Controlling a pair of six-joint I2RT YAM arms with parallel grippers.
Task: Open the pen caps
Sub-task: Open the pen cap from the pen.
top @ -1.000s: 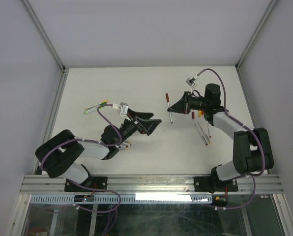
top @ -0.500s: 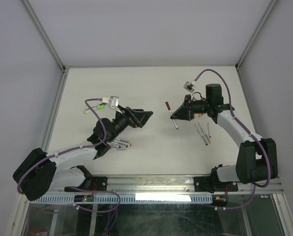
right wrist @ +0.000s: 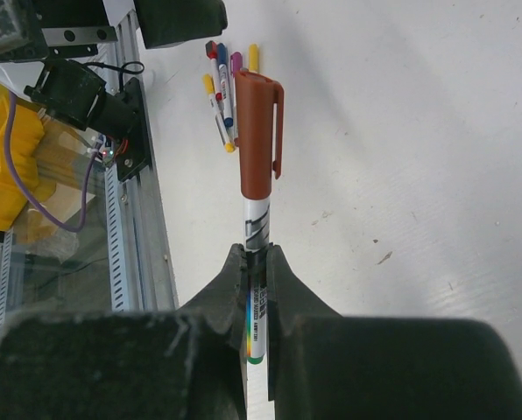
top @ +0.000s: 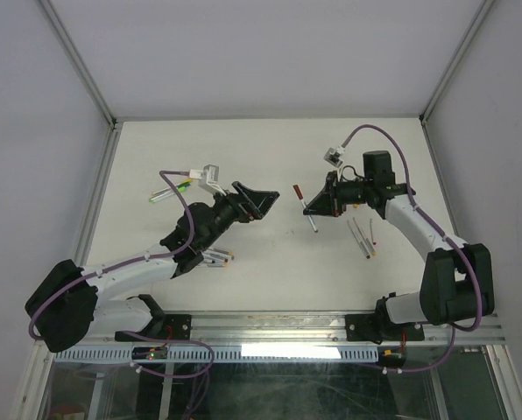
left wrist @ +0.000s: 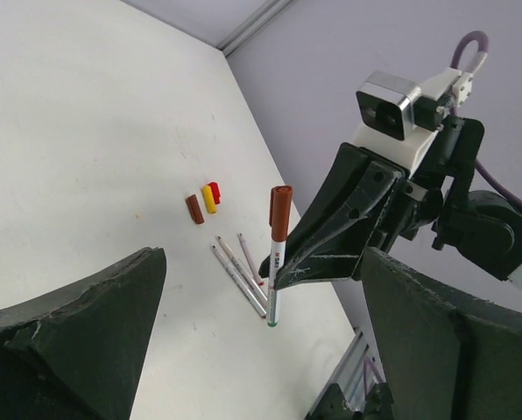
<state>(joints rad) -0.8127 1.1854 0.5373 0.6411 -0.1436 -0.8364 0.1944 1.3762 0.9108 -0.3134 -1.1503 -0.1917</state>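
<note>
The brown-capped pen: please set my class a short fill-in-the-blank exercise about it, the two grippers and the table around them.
1. The right gripper grips a pen whose brown cap is still ____ it.
2. The left gripper has its jaws ____.
3. Beyond the pen, the left wrist view shows ____ loose caps on the table: brown, yellow, red.

Missing words: on; open; three.

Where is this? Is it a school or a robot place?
Probably a robot lab test booth: a white-and-black left arm and right arm bolted to a silver metal rail, at a white table boxed in by plain grey walls.
</note>
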